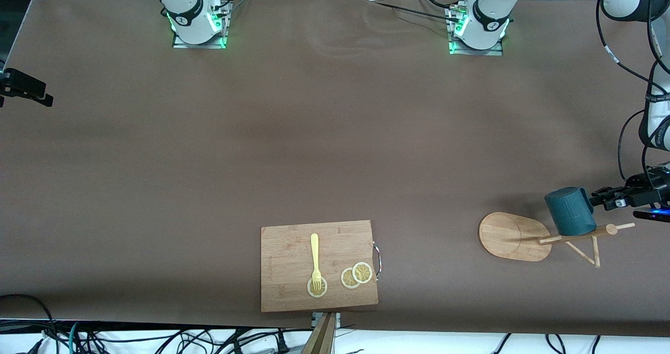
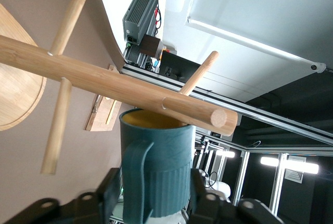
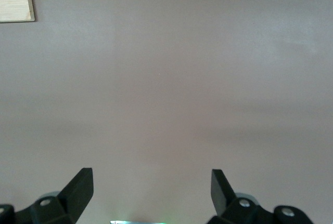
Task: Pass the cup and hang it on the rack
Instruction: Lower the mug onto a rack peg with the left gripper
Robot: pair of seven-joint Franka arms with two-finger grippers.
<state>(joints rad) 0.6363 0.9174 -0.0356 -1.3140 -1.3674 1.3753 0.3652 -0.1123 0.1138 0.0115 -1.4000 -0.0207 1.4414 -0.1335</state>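
Presently, the cup (image 1: 569, 211) sits up against the rack (image 1: 515, 236), which stands upright near the tabletop's front edge at the left arm's end, its oval base flat on the tabletop and post pointing up. Left gripper (image 1: 610, 199) is level w/ the cup, just beside its handle side. In the left wrist view the cup (image 2: 156, 169) shows handle toward the camera, yellow rim tucked under the post (image 2: 114, 86), w/ one finger (image 2: 110, 195) on each flank. Whether those fingers are grasping the cup or letting it go cannot be told; a peg (image 2: 197, 73) rises just above the rim, so the approach looks aimed at catching the cup on the rack.

Right gripper (image 3: 151, 182) waits over bare tabletop, fingers released & wide, nothing between them; arm appears idle, prob. because its share of the pass is finished.

Also present: cutting board (image 1: 319, 265) at the mid front edge, carrying a yellow fork (image 1: 315, 257) & lemon slices (image 1: 356, 275); not part of the job.
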